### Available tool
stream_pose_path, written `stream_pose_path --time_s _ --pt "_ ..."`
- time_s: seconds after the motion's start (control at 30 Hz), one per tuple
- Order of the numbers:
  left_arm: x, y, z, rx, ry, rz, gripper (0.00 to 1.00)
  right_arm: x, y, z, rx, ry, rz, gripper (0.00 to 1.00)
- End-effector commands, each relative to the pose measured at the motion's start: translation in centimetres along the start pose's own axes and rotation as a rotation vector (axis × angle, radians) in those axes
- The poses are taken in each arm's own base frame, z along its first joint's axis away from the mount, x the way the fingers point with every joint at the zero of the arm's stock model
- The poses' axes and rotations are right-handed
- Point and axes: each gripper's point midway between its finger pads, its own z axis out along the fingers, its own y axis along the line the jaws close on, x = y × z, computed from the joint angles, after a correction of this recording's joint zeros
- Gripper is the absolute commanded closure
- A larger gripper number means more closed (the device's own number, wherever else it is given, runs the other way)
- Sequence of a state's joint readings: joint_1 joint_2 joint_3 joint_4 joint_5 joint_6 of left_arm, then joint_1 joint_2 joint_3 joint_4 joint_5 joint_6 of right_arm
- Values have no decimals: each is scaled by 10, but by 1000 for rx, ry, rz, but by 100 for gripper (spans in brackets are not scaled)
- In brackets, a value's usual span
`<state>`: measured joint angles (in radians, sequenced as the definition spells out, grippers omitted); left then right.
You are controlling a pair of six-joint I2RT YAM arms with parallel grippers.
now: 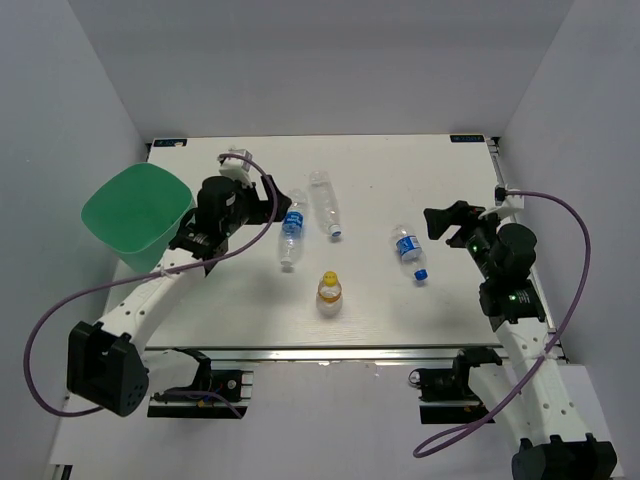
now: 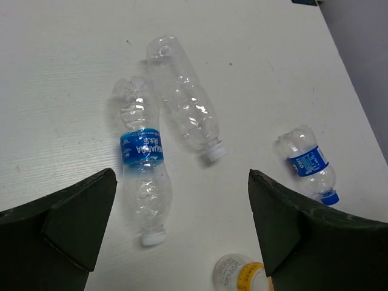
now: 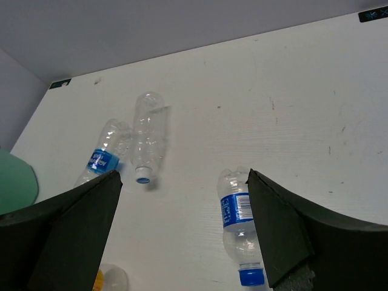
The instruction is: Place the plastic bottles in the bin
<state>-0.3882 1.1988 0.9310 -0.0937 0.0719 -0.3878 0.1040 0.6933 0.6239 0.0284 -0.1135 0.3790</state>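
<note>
Four plastic bottles lie on the white table (image 1: 400, 170). A slim blue-labelled bottle (image 1: 292, 230) and a clear unlabelled one (image 1: 325, 203) lie side by side. A shorter blue-labelled bottle (image 1: 408, 252) lies to the right. A yellow-capped bottle (image 1: 329, 292) sits nearer the front. The mint-green bin (image 1: 135, 215) stands at the table's left edge. My left gripper (image 1: 268, 205) is open and empty, just left of the slim pair (image 2: 142, 176) (image 2: 185, 103). My right gripper (image 1: 445, 222) is open and empty, right of the short bottle (image 3: 237, 227).
Grey walls enclose the table on three sides. Purple cables loop from both arms. The bin's rim (image 3: 15, 182) shows at the left edge of the right wrist view. The yellow-capped bottle (image 2: 239, 274) lies at the bottom edge of my left gripper's view.
</note>
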Motion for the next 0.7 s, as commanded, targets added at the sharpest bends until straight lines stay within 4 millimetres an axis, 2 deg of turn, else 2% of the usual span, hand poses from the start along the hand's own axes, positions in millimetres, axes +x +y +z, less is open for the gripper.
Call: stream_pose_path --time_s 0.0,0.1,0.17,0.23,0.27,0.3,0.37,0.47,0.5,0.6,0.67 --pt "6 2 17 -17 40 -4 2 -4 13 0 -87 -39 -15 11" --pt "28 14 42 -83 121 21 2 7 21 0 -158 -31 -24 11" --pt "38 26 59 -137 153 49 2 12 25 1 -187 -14 -33 11" --pt "45 30 72 -142 175 58 2 15 27 3 -201 9 -32 11" --pt "63 35 82 -149 236 59 2 17 26 4 -199 19 -29 11" --pt "60 31 90 -130 241 67 2 21 25 6 -195 36 -27 11" --pt "69 26 100 -96 276 78 2 23 24 8 -192 54 -24 11" --pt "90 43 120 -142 327 104 3 29 21 10 -184 78 -21 11" --pt "89 43 124 -141 329 113 3 30 19 11 -178 82 -26 11" --pt "102 49 132 -160 386 114 9 30 18 10 -168 77 -29 11" --pt "110 53 138 -167 406 112 19 28 18 9 -168 67 -33 11"
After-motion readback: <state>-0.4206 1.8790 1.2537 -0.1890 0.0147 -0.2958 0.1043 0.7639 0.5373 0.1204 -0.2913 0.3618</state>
